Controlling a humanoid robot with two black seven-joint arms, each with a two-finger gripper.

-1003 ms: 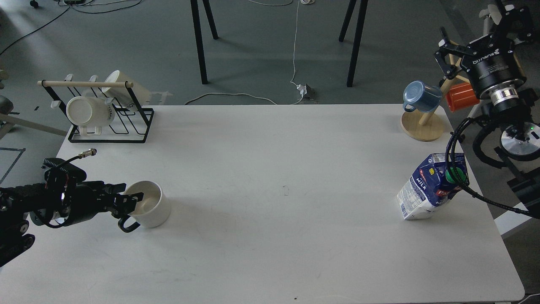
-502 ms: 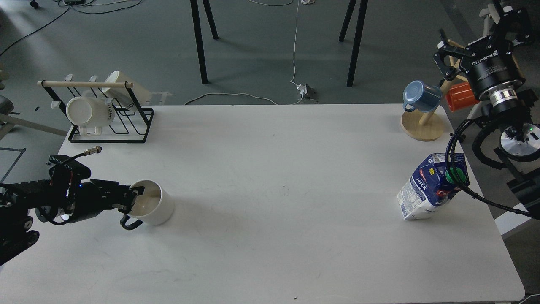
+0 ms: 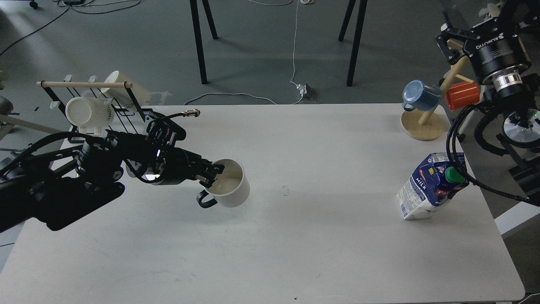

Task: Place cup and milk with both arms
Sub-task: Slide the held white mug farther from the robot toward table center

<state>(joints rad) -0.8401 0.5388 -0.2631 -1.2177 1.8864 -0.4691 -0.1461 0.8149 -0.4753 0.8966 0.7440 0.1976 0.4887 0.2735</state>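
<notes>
The cup (image 3: 231, 188), a squat white mug with a cream inside and a black loop handle, is left of the table's middle. My left gripper (image 3: 213, 175) is shut on its near-left rim, one finger inside, and holds it slightly tilted. The milk (image 3: 426, 190), a blue and white carton with a green cap, stands leaning near the table's right edge, with a black cable of my right arm across its top. My right gripper (image 3: 476, 25) is open and empty, high beyond the table's far right corner, well away from the milk.
A black wire rack (image 3: 107, 122) with white lettered mugs stands at the far left corner, just behind my left arm. A wooden mug tree (image 3: 423, 126) with a blue mug (image 3: 419, 96) and an orange mug (image 3: 463, 95) stands at the far right corner.
My left gripper has closed on the cup's rim and carried it right and away from me, from the near-left side toward the middle. My right gripper has risen slightly. The milk has not moved.
</notes>
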